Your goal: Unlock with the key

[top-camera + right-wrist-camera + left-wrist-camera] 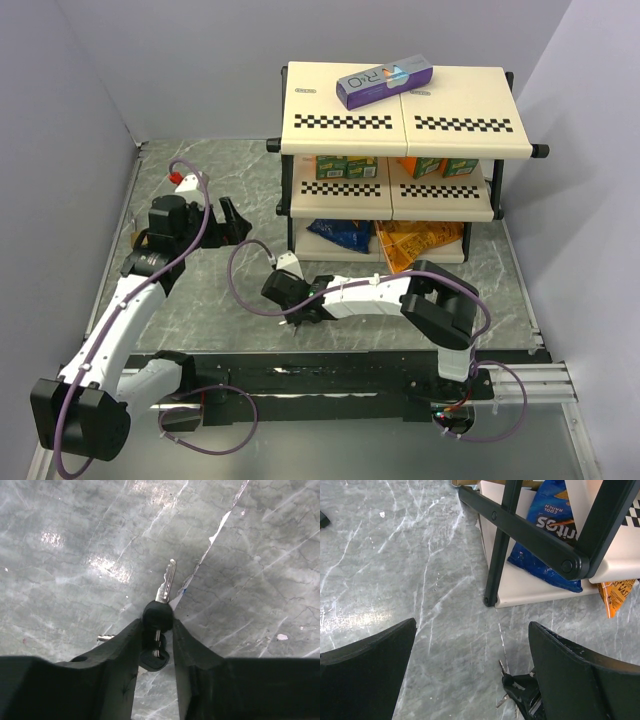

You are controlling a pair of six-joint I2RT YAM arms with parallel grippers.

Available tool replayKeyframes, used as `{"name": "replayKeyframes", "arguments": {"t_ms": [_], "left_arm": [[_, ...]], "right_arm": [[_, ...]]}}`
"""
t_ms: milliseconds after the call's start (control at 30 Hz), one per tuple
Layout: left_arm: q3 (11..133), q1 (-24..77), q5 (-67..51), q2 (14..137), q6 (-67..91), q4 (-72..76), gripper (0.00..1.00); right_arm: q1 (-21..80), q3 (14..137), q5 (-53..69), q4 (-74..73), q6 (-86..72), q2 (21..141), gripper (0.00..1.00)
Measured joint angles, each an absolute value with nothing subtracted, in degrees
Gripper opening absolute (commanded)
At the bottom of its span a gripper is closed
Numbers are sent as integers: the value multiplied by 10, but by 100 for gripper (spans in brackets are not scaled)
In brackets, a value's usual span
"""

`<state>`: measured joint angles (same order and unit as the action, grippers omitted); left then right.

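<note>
From above, the shelf rack point(400, 120) fills the back right of the marbled worktop point(200, 300), with open stone to its left and front. The left tool point(238, 222) hovers spread, left of the rack. The right tool point(297, 322) points down before the rack's left leg, its grip too small to read.

The left wrist view shows bare worktop beside that leg and a blue chip bag point(545, 525) on the rack's bottom shelf. The right tool is cut off at the lower edge.

The right wrist view best shows the pinch on the black head of the key point(165, 587), blade pointing away. A second black head point(152, 659) sits half hidden between the fingers.
</note>
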<state>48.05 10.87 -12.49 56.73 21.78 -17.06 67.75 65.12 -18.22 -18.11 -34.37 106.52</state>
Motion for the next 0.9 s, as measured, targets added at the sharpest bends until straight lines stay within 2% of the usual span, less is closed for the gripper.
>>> {"name": "replayKeyframes", "arguments": {"t_ms": [200, 367, 667, 900], "left_arm": [[480, 109, -134, 576, 220, -170, 99], [466, 109, -150, 578, 235, -167, 99], [365, 146, -181, 531, 324, -109, 99], [310, 193, -208, 559, 387, -45, 99]], "right_arm": [[680, 651, -183, -175, -344, 1061, 11], [681, 649, -179, -166, -345, 1058, 1], [676, 599, -171, -114, -347, 1032, 0], [662, 494, -158, -46, -346, 960, 0]]}}
